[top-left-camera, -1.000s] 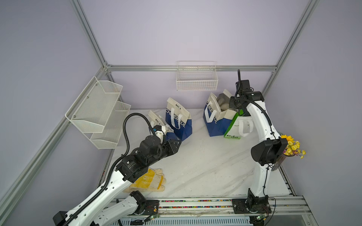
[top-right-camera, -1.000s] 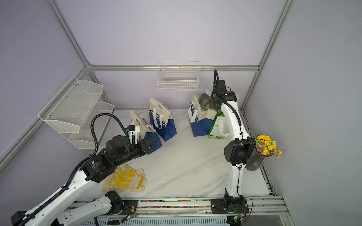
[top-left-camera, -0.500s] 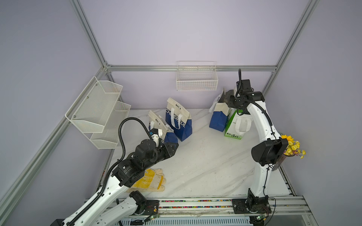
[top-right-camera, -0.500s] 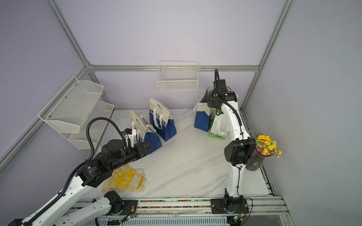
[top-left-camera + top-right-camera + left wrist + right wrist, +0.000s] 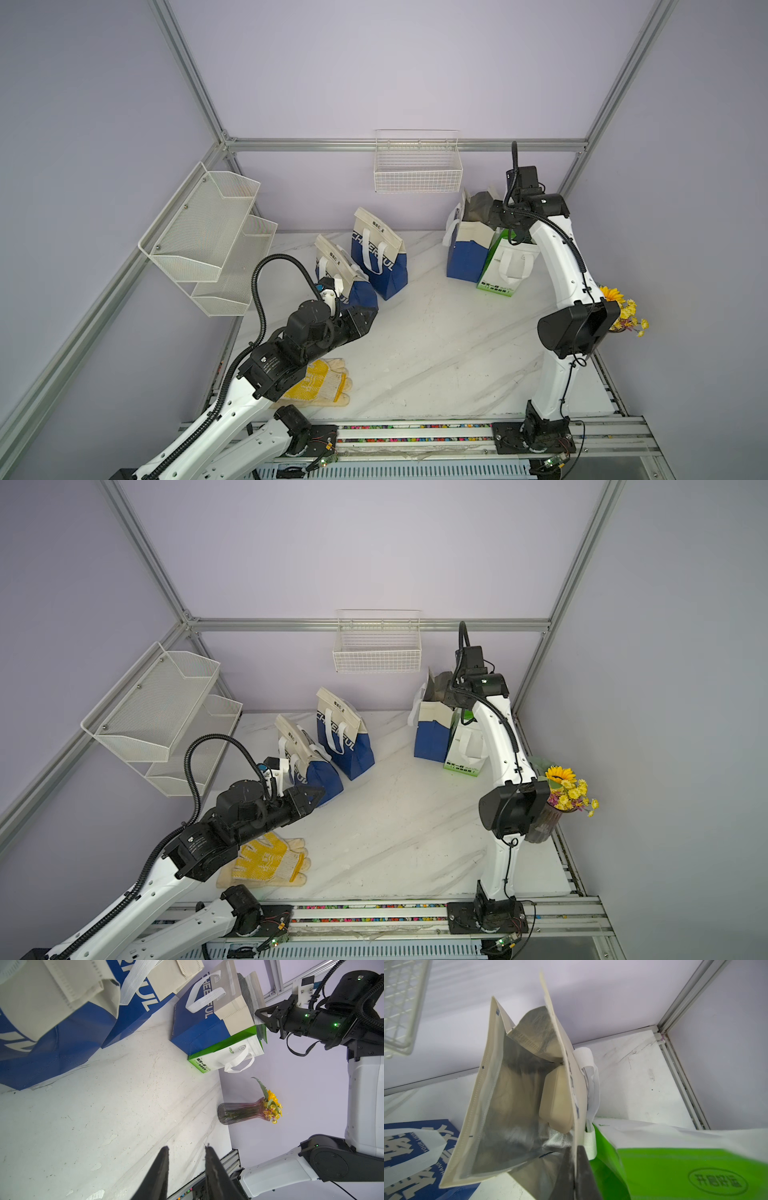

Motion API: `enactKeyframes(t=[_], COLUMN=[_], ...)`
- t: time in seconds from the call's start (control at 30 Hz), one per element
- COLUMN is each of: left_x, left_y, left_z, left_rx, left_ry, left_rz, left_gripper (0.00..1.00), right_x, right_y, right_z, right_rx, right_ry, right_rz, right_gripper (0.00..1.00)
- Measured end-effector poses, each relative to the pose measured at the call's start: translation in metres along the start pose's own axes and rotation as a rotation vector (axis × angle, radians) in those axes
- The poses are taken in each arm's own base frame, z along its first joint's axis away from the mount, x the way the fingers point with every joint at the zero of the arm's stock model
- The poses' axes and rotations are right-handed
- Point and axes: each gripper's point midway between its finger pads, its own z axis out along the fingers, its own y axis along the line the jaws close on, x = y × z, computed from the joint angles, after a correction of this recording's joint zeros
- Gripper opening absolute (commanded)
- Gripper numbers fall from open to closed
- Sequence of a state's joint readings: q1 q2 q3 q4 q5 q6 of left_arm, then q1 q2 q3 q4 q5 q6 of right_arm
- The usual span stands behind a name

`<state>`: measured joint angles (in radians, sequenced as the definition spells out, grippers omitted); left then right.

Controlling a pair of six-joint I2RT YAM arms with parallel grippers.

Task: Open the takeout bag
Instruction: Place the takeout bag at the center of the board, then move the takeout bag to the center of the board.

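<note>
The takeout bag (image 5: 467, 249) (image 5: 432, 733), blue below and beige above, stands at the back right. My right gripper (image 5: 575, 1149) (image 5: 492, 216) is shut on the top rim of one beige wall, holding the mouth spread. The silver lining and a cream container (image 5: 558, 1101) show inside. The left wrist view also shows the takeout bag (image 5: 207, 1022) with the right gripper (image 5: 258, 1016) at its rim. My left gripper (image 5: 187, 1148) (image 5: 372, 316) hovers high over the table beside the nearest left bag, its fingers apart with nothing between them.
Two more blue-and-beige bags (image 5: 376, 253) (image 5: 336, 270) stand left of centre. A green-and-white bag (image 5: 505, 266) leans against the takeout bag. Yellow gloves (image 5: 320, 382) lie front left, a flower vase (image 5: 623, 311) at the right edge. A wire basket (image 5: 417, 166) and wire shelves (image 5: 208, 237) hang on the walls.
The takeout bag's mouth narrowed half a second ago and is spread again now, with the right gripper at its rim. My left arm has barely moved beside the nearest left bag.
</note>
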<state>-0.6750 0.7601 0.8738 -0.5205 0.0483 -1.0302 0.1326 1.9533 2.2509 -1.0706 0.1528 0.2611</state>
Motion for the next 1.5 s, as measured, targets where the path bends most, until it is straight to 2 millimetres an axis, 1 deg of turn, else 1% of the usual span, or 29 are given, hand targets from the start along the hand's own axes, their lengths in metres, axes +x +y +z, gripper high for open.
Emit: enactKeyframes(t=[0.07,0.2,0.3,0.4,0.47,0.63,0.9,0.93,0.97,1.03,1.07,1.1,1.27,1.3,1.37,1.4,1.43,1.5], left_x=[0.001,0.0,0.0,0.002,0.005,0.015,0.026,0.026,0.026,0.025,0.024,0.024,0.023,0.023,0.022,0.022,0.021,0.02], left_y=[0.002,0.001,0.001,0.004,0.009,0.023,0.035,0.035,0.034,0.032,0.031,0.03,0.029,0.03,0.03,0.03,0.03,0.031], left_z=[0.0,-0.001,-0.001,0.0,0.002,0.01,0.018,0.018,0.018,0.017,0.016,0.016,0.014,0.014,0.014,0.014,0.014,0.014], left_rx=[-0.002,0.001,0.003,-0.002,-0.01,-0.037,-0.05,-0.047,-0.044,-0.035,-0.031,-0.028,-0.023,-0.024,-0.025,-0.027,-0.028,-0.032], left_ry=[0.0,-0.002,-0.002,0.001,0.007,0.029,0.054,0.056,0.054,0.049,0.046,0.044,0.039,0.038,0.035,0.033,0.03,0.022], left_rz=[-0.001,-0.004,-0.007,-0.008,-0.01,-0.033,-0.06,-0.061,-0.062,-0.062,-0.062,-0.061,-0.061,-0.061,-0.061,-0.061,-0.06,-0.059], left_gripper=[0.31,0.29,0.29,0.29,0.28,0.26,0.25,0.25,0.25,0.26,0.27,0.28,0.29,0.29,0.29,0.29,0.3,0.33], right_x=[0.009,0.03,0.038,0.043,0.048,0.06,0.051,0.048,0.046,0.039,0.036,0.031,0.014,0.011,0.009,0.01,0.012,0.024], right_y=[0.012,0.028,0.028,0.023,0.019,0.009,-0.003,-0.004,-0.005,-0.007,-0.008,-0.009,-0.007,-0.004,0.011,0.024,0.041,0.08], right_z=[-0.009,-0.039,-0.06,-0.07,-0.068,-0.053,-0.043,-0.041,-0.04,-0.039,-0.04,-0.042,-0.059,-0.065,-0.078,-0.088,-0.099,-0.123], right_rx=[-0.054,-0.166,-0.202,-0.205,-0.191,-0.13,-0.05,-0.039,-0.027,-0.004,0.004,0.013,0.022,0.024,0.012,-0.003,-0.038,-0.134], right_ry=[0.012,0.02,0.007,-0.008,-0.007,0.012,-0.021,-0.026,-0.032,-0.045,-0.055,-0.068,-0.128,-0.143,-0.167,-0.185,-0.199,-0.218], right_rz=[0.003,0.04,0.069,0.083,0.083,0.075,0.071,0.07,0.069,0.065,0.061,0.058,0.034,0.025,-0.009,-0.034,-0.061,-0.121], right_gripper=[0.0,0.0,0.0,0.0,0.0,0.0,0.0,0.05,0.11,0.31,0.39,0.43,0.45,0.44,0.45,0.47,0.48,0.53])
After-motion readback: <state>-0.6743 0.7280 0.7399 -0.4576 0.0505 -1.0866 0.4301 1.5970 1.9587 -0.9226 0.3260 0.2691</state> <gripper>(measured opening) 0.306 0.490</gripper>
